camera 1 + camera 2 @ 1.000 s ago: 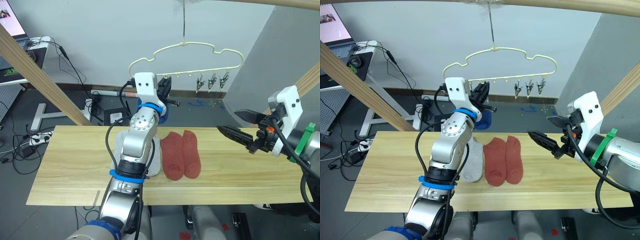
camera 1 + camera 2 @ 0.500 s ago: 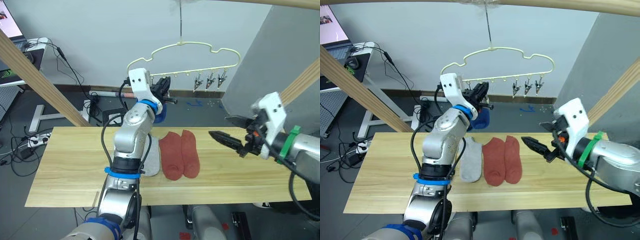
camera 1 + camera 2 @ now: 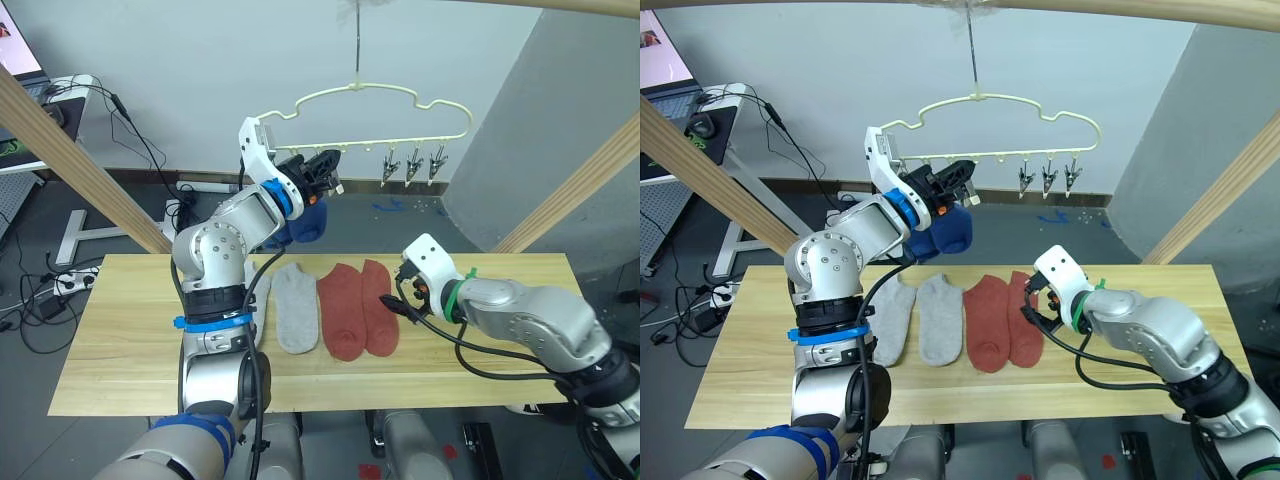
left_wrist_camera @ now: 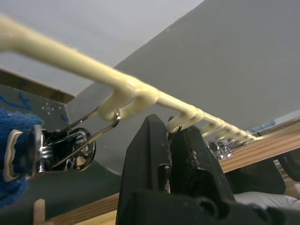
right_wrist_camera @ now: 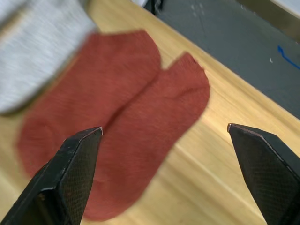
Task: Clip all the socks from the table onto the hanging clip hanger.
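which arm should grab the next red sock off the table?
Right. The right pincer is open and low over the rust red socks on the table. The left pincer is up at the clip hanger, shut on a clip beside the hanging blue sock.

A wide rectangular light wooden table (image 3: pixel 1120 375) with visible grain carries four short ankle socks lying flat, side by side in a row, toes toward the near edge. Two are light grey socks (image 3: pixel 915 320), with a small gap between them, and beside them lie two rust red socks (image 3: pixel 1005 322), edges touching. Above and behind the table hangs a thin pale cream cloud-shaped clip hanger (image 3: pixel 1005 125) on a metal hook, with small metal clips along its lower bar. A blue sock (image 3: pixel 945 232) hangs bunched from a clip near the hanger's left end.
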You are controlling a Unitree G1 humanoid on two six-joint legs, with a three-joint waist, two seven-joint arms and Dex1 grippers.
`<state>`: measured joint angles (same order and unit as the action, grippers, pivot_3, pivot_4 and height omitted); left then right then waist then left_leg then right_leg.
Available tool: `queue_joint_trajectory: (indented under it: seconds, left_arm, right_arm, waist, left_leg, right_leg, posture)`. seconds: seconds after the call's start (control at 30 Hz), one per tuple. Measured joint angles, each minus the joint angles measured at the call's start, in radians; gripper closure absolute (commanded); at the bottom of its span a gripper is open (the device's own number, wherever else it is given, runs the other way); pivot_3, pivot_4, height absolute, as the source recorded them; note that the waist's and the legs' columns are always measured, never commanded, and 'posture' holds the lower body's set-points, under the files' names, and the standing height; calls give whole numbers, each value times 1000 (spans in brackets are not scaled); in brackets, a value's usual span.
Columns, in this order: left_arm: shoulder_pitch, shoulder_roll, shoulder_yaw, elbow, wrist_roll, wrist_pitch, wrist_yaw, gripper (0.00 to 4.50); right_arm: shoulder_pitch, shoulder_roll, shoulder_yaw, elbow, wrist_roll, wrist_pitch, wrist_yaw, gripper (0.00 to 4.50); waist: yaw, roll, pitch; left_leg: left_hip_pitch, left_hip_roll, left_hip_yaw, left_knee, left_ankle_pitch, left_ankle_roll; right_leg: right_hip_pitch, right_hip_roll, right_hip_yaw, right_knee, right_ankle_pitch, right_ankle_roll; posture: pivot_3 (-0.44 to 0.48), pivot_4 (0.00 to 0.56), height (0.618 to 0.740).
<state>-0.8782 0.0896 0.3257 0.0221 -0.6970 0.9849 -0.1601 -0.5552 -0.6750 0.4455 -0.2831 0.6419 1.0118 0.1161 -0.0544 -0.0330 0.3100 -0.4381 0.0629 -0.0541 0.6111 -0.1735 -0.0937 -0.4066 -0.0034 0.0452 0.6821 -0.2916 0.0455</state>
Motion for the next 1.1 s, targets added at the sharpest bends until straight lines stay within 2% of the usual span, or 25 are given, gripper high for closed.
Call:
queue_joint_trajectory:
  seconds: [0.13,0.47,0.97,1.1]
  left_arm:
    - [0,2,-10,-8,-4,11,18,4500]
    - [4,10,-13,-26,-4,11,41,4500]
    - [13,21,-13,-53,-6,11,65,4500]
    - [14,21,-13,-53,-6,11,65,4500]
  right_arm:
    - [-22,79,41,155,-147,-67,66,0]
    - [-54,225,38,440,-368,-211,198,0]
    - [-93,342,-34,582,-518,-278,305,0]
    - [-89,347,-53,592,-544,-285,323,915]
  waist:
    - [2,0,0]
    - [11,0,0]
    - [25,0,0]
    - [25,0,0]
  left_leg:
    - [0,0,0,0,0,0]
    - [0,0,0,-1,0,0]
    - [2,0,0,-1,0,0]
    - [2,0,0,-1,0,0]
  right_leg:
    - [0,0,0,0,0,0]
    - [0,0,0,1,0,0]
    - [0,0,0,2,0,0]
    - [1,0,0,3,0,0]
  posture:
    - [-42,297,740]
    - [9,306,740]
    - [39,306,740]
    - [39,307,740]
